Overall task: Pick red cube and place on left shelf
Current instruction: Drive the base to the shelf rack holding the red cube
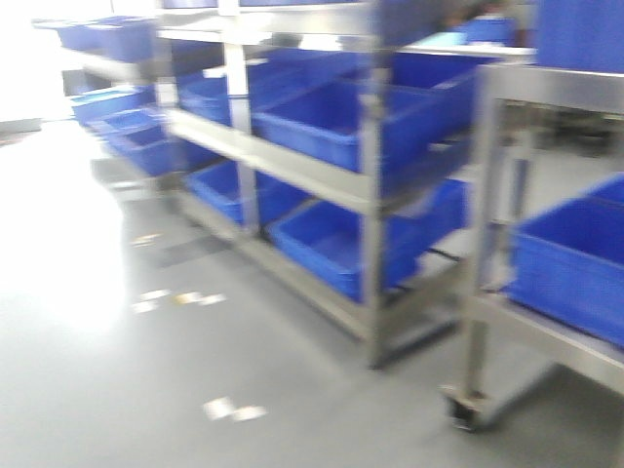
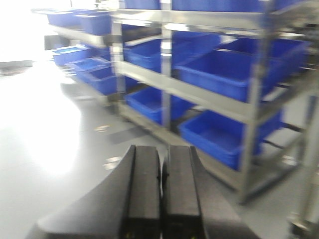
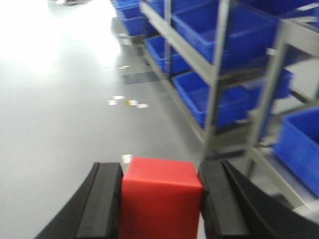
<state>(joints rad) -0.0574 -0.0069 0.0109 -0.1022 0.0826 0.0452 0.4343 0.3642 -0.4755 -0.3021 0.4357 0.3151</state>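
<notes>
Metal shelf frames (image 1: 374, 244), brushed sheen; bins (image 1: 322, 127) glossy plastic; floor (image 1: 97, 370) smooth (glare-streaked); red cube (image 3: 159, 204) matt.

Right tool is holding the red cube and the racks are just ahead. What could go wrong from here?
1. The red cube sits pinched only between the right tool's two pads; a jolt might let it slip to the floor.
2. The steel rack's levels are packed with blue bins, so the cube or tool may clip a rim or rail going in.
3. All views are blurred, so alignment is hard to judge.
</notes>
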